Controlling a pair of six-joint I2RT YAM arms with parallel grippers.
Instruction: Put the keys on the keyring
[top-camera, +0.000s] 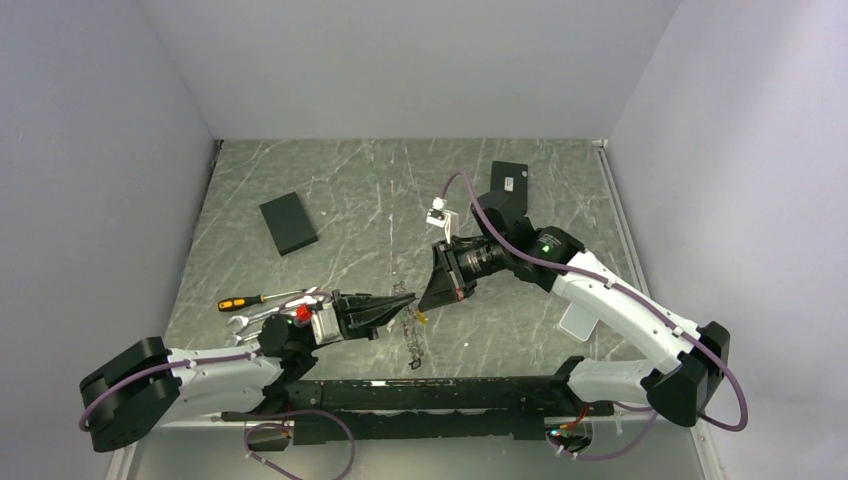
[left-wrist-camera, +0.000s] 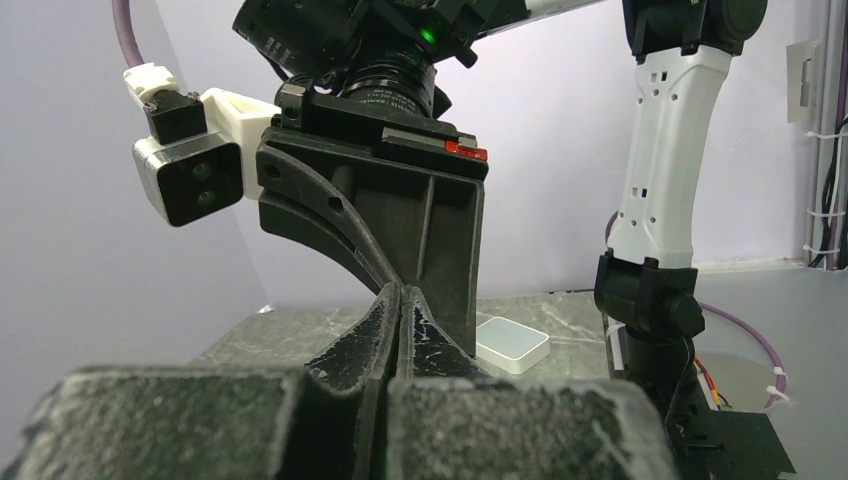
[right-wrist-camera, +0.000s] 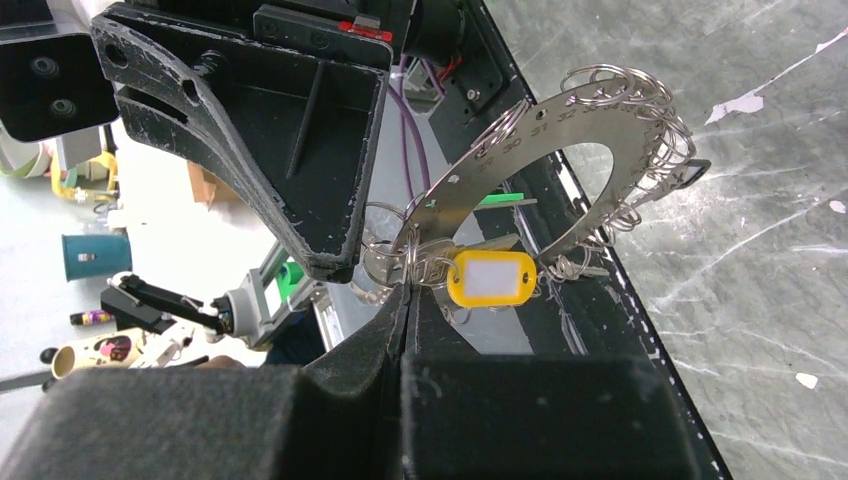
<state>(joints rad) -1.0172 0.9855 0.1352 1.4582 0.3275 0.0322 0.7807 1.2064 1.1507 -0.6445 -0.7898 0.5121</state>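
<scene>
From the top, your left end effector (top-camera: 393, 303) and right end effector (top-camera: 428, 298) meet tip to tip above the worktop (top-camera: 350, 200). The keyring (top-camera: 412, 335) hangs between them.

From the left wrist, your left fingers (left-wrist-camera: 370, 340) are pressed together. The keyring is hidden here.

From the right wrist, your right fingers (right-wrist-camera: 380, 340) are pressed together, pinching small rings at the keyring's (right-wrist-camera: 570, 115) end, beside a yellow tag (right-wrist-camera: 488, 278). The left tip touches those rings.

White arm links (top-camera: 610, 300), black joints (top-camera: 690, 375), purple cables (left-wrist-camera: 122, 30), scuffed black jaws, green indicator light (top-camera: 545, 243)
</scene>
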